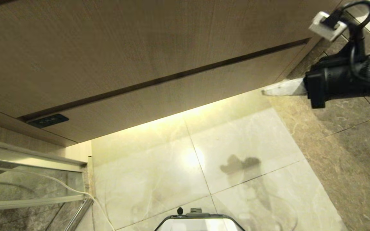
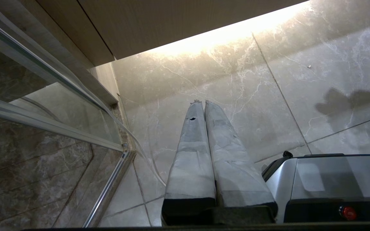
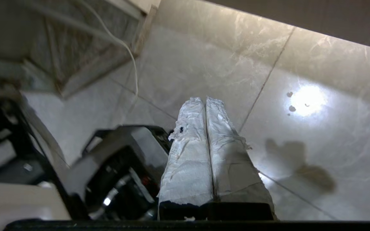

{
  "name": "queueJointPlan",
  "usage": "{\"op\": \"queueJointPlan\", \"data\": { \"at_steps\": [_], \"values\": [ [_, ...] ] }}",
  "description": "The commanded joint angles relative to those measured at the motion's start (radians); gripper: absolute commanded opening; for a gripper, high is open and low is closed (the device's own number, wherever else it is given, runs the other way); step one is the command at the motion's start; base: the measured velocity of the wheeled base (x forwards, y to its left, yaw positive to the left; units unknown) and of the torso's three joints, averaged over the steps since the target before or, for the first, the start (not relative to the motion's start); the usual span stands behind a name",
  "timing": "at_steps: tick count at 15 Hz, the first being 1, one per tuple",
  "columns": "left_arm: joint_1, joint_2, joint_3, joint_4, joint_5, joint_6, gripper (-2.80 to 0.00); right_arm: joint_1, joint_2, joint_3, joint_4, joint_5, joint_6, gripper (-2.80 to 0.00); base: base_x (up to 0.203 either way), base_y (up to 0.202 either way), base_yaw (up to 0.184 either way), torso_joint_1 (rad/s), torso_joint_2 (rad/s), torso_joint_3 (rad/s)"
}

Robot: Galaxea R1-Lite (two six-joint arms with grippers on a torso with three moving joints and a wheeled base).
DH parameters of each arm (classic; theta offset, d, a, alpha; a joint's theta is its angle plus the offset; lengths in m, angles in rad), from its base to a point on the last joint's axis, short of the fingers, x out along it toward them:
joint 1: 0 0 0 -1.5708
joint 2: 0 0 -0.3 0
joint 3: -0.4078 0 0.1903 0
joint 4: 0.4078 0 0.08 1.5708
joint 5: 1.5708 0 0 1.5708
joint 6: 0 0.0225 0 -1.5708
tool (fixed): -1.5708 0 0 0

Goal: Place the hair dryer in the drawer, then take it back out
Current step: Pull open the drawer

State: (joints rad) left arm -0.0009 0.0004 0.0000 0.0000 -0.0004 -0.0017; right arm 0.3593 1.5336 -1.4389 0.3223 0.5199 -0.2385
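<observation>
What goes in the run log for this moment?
drawer: closed | hair dryer: not in view | right gripper: shut, empty, raised near drawer's right end | left gripper: shut, empty, parked over floor

Your head camera looks steeply down along the closed drawer (image 1: 159, 99) front onto the pale tiled floor (image 1: 236, 154), with the robot's base (image 1: 199, 221) at the near edge. Your left wrist camera sits low, facing the same floor below the drawer's left end and the base. Your right wrist camera looks down from higher up; all three share the floor tiles.
</observation>
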Motion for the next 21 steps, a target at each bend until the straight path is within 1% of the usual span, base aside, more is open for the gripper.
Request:
{"op": "queueJointPlan", "data": {
  "at_steps": [1, 4, 5, 6, 8, 9, 10, 12, 13, 14, 15, 16, 17, 19, 21],
  "values": [
    [-0.001, 0.0, 0.001, 0.0, 0.0, 0.0, -2.8, -0.009, 0.116, -0.004, -0.01, 0.013, -0.078, -2.8, 0.0, 0.0, 0.0, 0.0, 0.0, 0.0],
    [-0.001, 0.0, 0.001, 0.0, -0.001, 0.0, -2.8, -0.011, 0.181, -0.012, -0.08, 0.013, -0.094, -2.8, 0.0, 0.0, 0.0, 0.0, 0.0, 0.0],
    [-0.001, -0.001, 0.002, 0.0, 0.0, 0.0, -2.8, -0.013, 0.213, -0.026, -0.105, 0.008, -0.098, -1.16, 0.0, 0.0, 0.0, 0.0, 0.0, 0.0],
    [-0.001, 0.0, 0.001, 0.0, 0.0, 0.0, -2.8, -0.017, 0.241, -0.043, -0.125, 0.002, -0.108, 0.0, 0.0, 0.0, 0.0, 0.0, 0.0, 0.0],
    [-0.001, 0.0, 0.0, 0.0, 0.0, 0.0, -2.8, -0.019, 0.287, -0.083, -0.144, -0.027, -0.181, 0.0, 0.0, 0.0, 0.0, 0.0, 0.0, 0.0],
    [-0.001, 0.0, 0.001, 0.0, 0.0, 0.0, -2.8, -0.019, 0.303, -0.099, -0.163, -0.05, -0.199, 0.0, 0.0, 0.0, 0.0, 0.0, 0.0, 0.0],
    [-0.001, -0.002, 0.0, 0.0, 0.0, 0.0, -2.8, -0.02, 0.32, -0.107, -0.203, -0.053, -0.204, 0.0, 0.0, 0.0, 0.0, 0.0, 0.0, 0.0],
    [-0.001, 0.0, 0.001, 0.0, 0.0, 0.0, -2.8, -0.02, 0.36, -0.149, -0.317, -0.057, -0.211, 0.0, 0.0, 0.0, 0.0, 0.0, 0.0, 0.0],
    [-0.001, 0.0, 0.0, 0.0, 0.0, 0.0, -2.8, -0.02, 0.382, -0.165, -0.388, -0.057, -0.238, 0.0, 0.0, 0.0, 0.0, 0.0, 0.0, 0.0],
    [-0.001, 0.0, 0.002, 0.0, 0.0, 0.0, -2.8, -0.02, 0.401, -0.172, -0.465, -0.052, -0.294, 0.0, 0.0, 0.0, 0.0, 0.0, 0.0, 0.0],
    [-0.001, -0.001, 0.001, 0.0, 0.0, 0.0, -2.8, -0.02, 0.416, -0.172, -0.519, -0.042, -0.342, 0.0, 0.0, 0.0, 0.0, 0.0, 0.0, 0.0],
    [-0.001, 0.0, 0.0, 0.0, -0.001, 0.0, -2.8, -0.02, 0.427, -0.174, -0.547, -0.011, -0.363, 0.0, 0.0, 0.0, 0.0, 0.0, 0.0, 0.0],
    [-0.001, 0.0, 0.0, 0.0, 0.0, 0.0, -2.8, -0.02, 0.428, -0.174, -0.551, 0.025, -0.37, 0.0, 0.0, 0.0, 0.0, 0.0, 0.0, 0.0],
    [-0.001, 0.0, 0.0, 0.0, 0.0, 0.0, -2.8, -0.022, 0.429, -0.152, -0.543, 0.06, -0.396, 0.0, 0.0, 0.0, 0.0, 0.0, 0.0, 0.0],
    [-0.001, 0.0, 0.001, 0.0, 0.0, 0.0, -2.8, -0.023, 0.436, -0.142, -0.537, 0.139, -0.433, 0.0, 0.0, 0.0, 0.0, 0.0, 0.0, 0.0]
  ]
}}
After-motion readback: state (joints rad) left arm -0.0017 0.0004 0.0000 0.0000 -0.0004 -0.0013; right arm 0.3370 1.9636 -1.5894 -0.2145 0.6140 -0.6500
